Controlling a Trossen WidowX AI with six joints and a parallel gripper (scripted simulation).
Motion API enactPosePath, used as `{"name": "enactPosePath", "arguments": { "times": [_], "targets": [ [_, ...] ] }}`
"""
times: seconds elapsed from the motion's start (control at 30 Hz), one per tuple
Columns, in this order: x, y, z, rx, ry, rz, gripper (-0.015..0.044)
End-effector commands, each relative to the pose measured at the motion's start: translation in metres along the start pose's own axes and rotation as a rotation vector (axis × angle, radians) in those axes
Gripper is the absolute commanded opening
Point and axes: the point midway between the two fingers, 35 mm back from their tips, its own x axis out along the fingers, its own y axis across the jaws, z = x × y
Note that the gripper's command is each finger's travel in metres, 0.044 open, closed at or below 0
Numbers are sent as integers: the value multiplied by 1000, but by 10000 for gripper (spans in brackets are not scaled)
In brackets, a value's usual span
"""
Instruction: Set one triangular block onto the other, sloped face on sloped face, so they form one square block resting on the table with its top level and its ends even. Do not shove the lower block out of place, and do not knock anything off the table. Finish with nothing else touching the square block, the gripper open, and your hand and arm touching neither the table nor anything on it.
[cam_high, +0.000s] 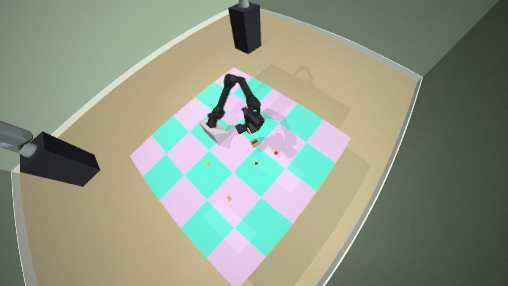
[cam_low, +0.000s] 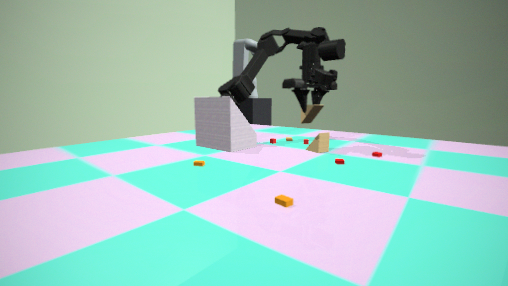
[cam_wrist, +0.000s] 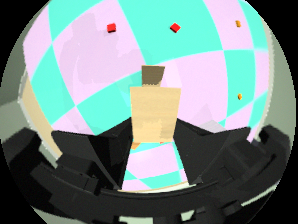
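Observation:
One tan triangular block, the lower one (cam_high: 254, 143) (cam_low: 323, 142) (cam_wrist: 152, 74), stands on the checkered table; in the exterior view its slope faces left. The other tan triangular block, the held one (cam_low: 312, 114) (cam_wrist: 155, 114), is tilted between the fingers, clear above the table. My gripper (cam_low: 310, 106) (cam_wrist: 152, 119) is shut on it. In the exterior view the held block hangs above and slightly left of the lower block, with a gap between them. In the wrist view the held block hides part of the lower one. In the top view the hand mostly covers the held block.
A pale grey wedge-shaped block (cam_high: 216, 135) (cam_low: 214, 124) stands beside the arm's base. Small red pieces (cam_high: 276, 153) (cam_low: 339, 161) (cam_wrist: 175, 27) and small orange pieces (cam_high: 229, 198) (cam_low: 283, 200) (cam_wrist: 239, 96) lie scattered on the checkered table (cam_high: 240, 260) (cam_low: 150, 250).

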Motion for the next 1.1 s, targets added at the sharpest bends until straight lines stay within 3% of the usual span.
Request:
{"name": "enactPosePath", "arguments": {
  "times": [0.0, 0.5, 1.07],
  "targets": [
    [19, -1, 5, 13, 8, 5, 0],
    [57, -3, 21, 12, 9, 9, 0],
    [58, -5, 22, 19, 10, 14, 0]
  ]
}}
